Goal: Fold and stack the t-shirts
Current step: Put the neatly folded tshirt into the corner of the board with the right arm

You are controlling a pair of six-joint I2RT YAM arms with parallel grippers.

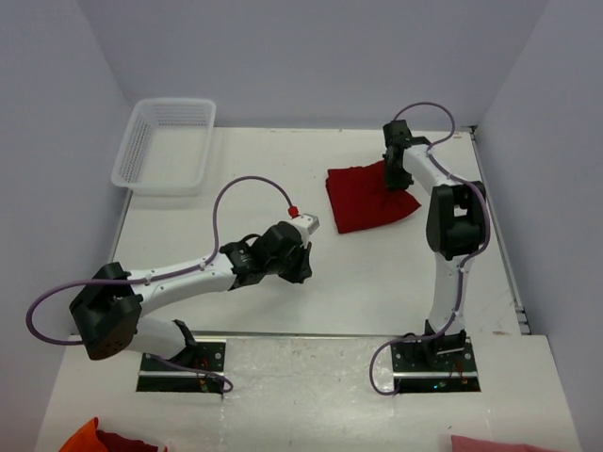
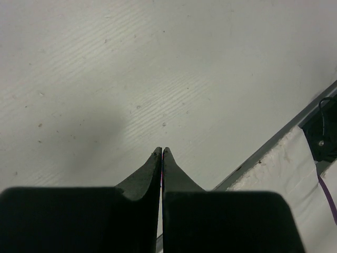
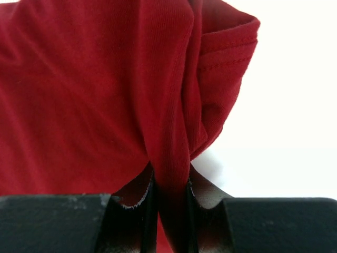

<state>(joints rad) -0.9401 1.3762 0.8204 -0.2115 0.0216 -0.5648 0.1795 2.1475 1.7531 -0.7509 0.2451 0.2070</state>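
A dark red t-shirt (image 1: pixel 363 200) lies folded into a compact patch on the white table, right of centre toward the back. My right gripper (image 1: pixel 396 176) sits over its right part and is shut on a bunched fold of the cloth. In the right wrist view the red t-shirt (image 3: pixel 95 95) fills the left and middle of the frame and a fold runs down between the right gripper (image 3: pixel 170 176) fingers. My left gripper (image 1: pixel 298 262) is shut and empty over bare table in the middle. In the left wrist view the left gripper (image 2: pixel 161 153) points at bare table. No neck label shows.
A white plastic mesh basket (image 1: pixel 166 146) stands at the back left corner. Orange and red cloth (image 1: pixel 104 440) and pink cloth (image 1: pixel 499 443) lie at the bottom edge of the top view, in front of the arm bases. The table's right edge (image 1: pixel 504 254) runs beside the right arm.
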